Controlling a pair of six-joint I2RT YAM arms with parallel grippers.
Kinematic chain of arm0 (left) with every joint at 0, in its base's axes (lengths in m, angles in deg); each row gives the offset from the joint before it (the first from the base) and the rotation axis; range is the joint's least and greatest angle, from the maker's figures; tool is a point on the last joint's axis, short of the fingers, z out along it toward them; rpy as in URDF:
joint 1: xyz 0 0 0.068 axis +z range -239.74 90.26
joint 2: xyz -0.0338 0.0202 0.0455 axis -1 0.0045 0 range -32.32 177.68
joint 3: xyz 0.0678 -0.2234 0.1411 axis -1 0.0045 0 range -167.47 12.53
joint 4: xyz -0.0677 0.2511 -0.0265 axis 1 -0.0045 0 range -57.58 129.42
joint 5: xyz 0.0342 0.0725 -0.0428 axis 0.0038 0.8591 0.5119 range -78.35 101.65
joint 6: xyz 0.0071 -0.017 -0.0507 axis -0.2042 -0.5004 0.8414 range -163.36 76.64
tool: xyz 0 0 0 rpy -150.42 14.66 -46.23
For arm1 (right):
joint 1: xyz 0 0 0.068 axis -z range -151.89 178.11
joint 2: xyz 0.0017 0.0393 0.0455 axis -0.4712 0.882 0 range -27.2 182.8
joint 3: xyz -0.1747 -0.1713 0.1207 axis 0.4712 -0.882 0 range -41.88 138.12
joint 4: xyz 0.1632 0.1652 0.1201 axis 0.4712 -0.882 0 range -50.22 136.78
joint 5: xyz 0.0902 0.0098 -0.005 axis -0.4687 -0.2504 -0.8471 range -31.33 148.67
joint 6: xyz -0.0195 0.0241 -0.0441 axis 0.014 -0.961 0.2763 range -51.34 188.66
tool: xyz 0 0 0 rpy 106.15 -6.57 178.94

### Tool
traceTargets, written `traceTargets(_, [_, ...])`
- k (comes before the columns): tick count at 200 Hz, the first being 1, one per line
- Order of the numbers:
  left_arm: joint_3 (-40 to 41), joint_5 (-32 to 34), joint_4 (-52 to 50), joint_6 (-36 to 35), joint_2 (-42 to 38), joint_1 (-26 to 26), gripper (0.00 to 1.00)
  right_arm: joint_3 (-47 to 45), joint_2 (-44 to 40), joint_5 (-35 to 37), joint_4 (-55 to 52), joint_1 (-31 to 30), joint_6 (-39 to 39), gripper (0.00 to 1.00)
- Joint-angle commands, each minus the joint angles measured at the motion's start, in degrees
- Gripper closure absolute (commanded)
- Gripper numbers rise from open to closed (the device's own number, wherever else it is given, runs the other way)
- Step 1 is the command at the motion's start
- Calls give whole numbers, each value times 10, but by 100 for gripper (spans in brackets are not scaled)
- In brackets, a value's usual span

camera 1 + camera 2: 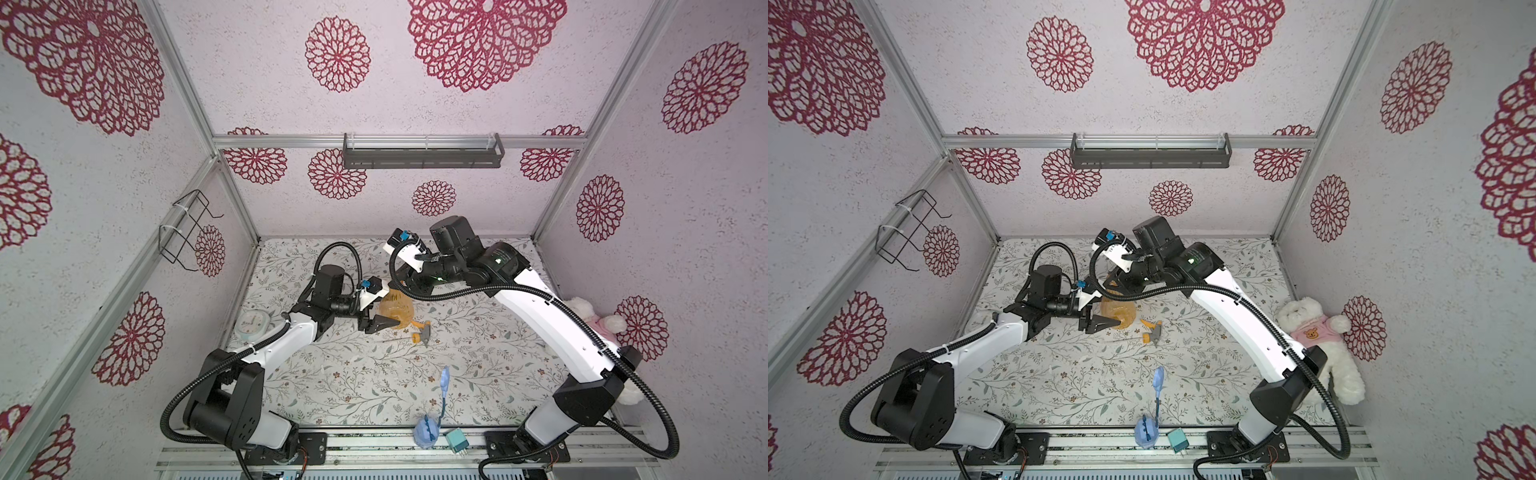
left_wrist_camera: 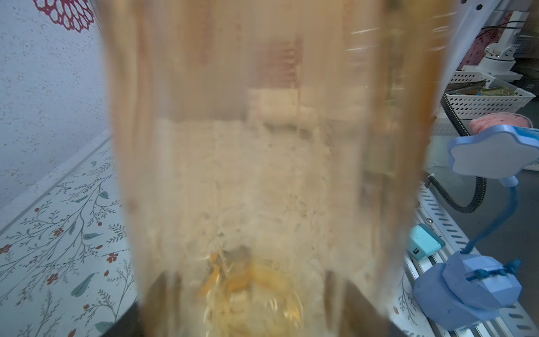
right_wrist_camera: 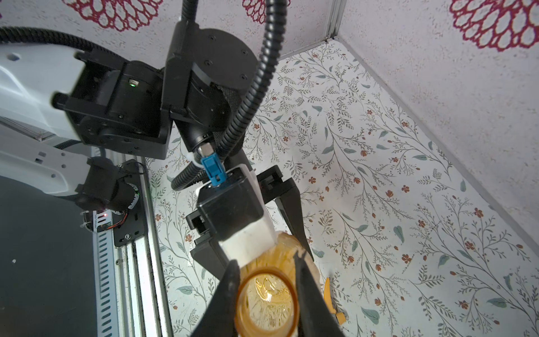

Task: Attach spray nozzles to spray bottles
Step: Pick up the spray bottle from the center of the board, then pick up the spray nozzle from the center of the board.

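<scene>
Orange plastic filled the middle of the left wrist view. It was the bottle (image 2: 262,146), blurred, sitting between the two dark fingers (image 2: 131,321) of the left claw (image 1: 390,318). Whether those fingers pressed its belly or only flanked it could not be told. In the right wrist view, the right claw (image 3: 267,259) was pinching the bottle's neck just under the open rim, one finger on each side. In both top views the bottle was near the middle of the flowered table (image 1: 353,386), between the two arms. The nozzle (image 1: 420,332) lay on its side just beside the bottle, unattached, its thin tube pointing toward the left arm's side.

The bottle looked empty, thin-walled and light. Its smooth round belly would likely give under a squeeze and slip, so the stiffer neck seemed the safer hold. The nozzle looked light too — best taken by its grey body or orange collar, not by the bendy tube or the trigger.

No brand, label or writing showed on bottle or nozzle. A white teddy bear (image 1: 1316,345) by the wall wore a pink top with a small bear face — no words. A clock (image 1: 252,325) was too small to read.
</scene>
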Motion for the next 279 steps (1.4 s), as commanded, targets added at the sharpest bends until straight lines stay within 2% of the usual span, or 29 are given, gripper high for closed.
traceTargets(1, [-24, 56, -16, -39, 1, 1, 48, -7, -28, -71, -2, -6, -35, 100])
traceTargets(15, [-30, 74, -44, -52, 2, 0, 56, -14, -27, -58, 1, -5, -37, 100])
traceTargets(26, [-34, 86, -64, -61, 2, 1, 62, -17, -26, -50, 3, -5, -41, 89])
traceTargets(37, [-33, 98, -72, -64, 2, 0, 63, -23, -28, -42, 9, -5, -43, 73])
traceTargets(52, [-31, 115, -85, -68, 1, 1, 73, -37, -38, -20, 26, -5, -49, 54])
traceTargets(64, [-26, 135, -88, -65, -2, 1, 74, -51, -51, 1, 48, -4, -57, 41])
traceTargets(85, [-8, 173, -82, -51, -12, 2, 76, -82, -91, 46, 97, 6, -76, 23])
traceTargets(99, [14, 210, -63, -31, -22, 5, 76, -116, -129, 95, 138, 29, -107, 17])
traceTargets(110, [36, 233, -42, -9, -37, 14, 76, -140, -155, 152, 160, 68, -166, 16])
traceTargets(126, [67, 274, -24, 23, -64, 29, 76, -165, -173, 231, 146, 136, -299, 20])
traceTargets(134, [79, 309, -17, 45, -78, 35, 75, -192, -181, 287, 143, 143, -366, 20])
traceTargets(139, [84, 320, -20, 52, -88, 41, 75, -215, -184, 298, 154, 143, -396, 22])
traceTargets(157, [93, 359, -30, 86, -116, 64, 75, -301, -186, 295, 197, 120, -538, 25])
traceTargets(165, [94, 366, -34, 99, -127, 77, 75, -316, -169, 318, 191, 96, -605, 24])
traceTargets(178, [96, 389, -32, 120, -144, 96, 75, -290, -118, 408, 109, 42, -721, 23])
traceTargets(188, [94, 395, -35, 129, -157, 109, 74, -241, -66, 443, 5, 18, -829, 24])
traceTargets(211, [69, 422, -68, 130, -166, 117, 73, -176, 35, 400, -124, 12, -959, 25])
traceTargets(229, [46, 438, -104, 127, -159, 119, 73, -186, 71, 344, -130, 10, -1018, 33])
traceTargets(255, [48, 443, -102, 129, -163, 120, 73, -238, 88, 281, -77, 2, -1089, 52])
traceTargets(279, [52, 433, -93, 129, -165, 121, 73, -220, 120, 267, -85, -11, -1124, 52])
